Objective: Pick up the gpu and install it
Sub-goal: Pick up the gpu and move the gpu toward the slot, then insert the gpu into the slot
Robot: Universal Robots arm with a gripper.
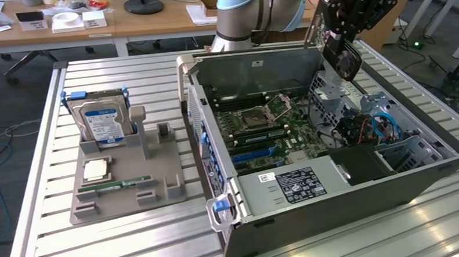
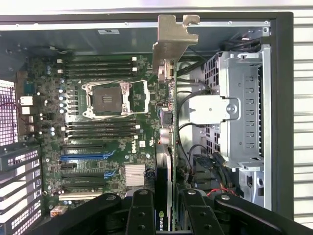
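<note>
My gripper (image 1: 340, 36) hangs above the far right corner of the open computer case (image 1: 417, 181) and is shut on the gpu (image 1: 345, 58), which hangs below it with its dark fan side showing. In the wrist view the gpu (image 2: 169, 142) is seen edge-on between my black fingers (image 2: 141, 211). Its silver bracket (image 2: 172, 36) is close to the camera, at the top of that view. The card floats over the motherboard (image 2: 54, 122), between the CPU socket (image 2: 108, 99) and the metal drive cage (image 2: 242, 105). It sits in no slot.
A grey parts holder (image 1: 123, 185) at the exterior view's left carries a blue-labelled hard drive (image 1: 101, 123), a CPU (image 1: 96, 168) and a RAM stick (image 1: 123, 183). Inside the case are blue expansion slots (image 2: 83, 157), cables (image 1: 369, 131) and the power supply (image 1: 290, 184).
</note>
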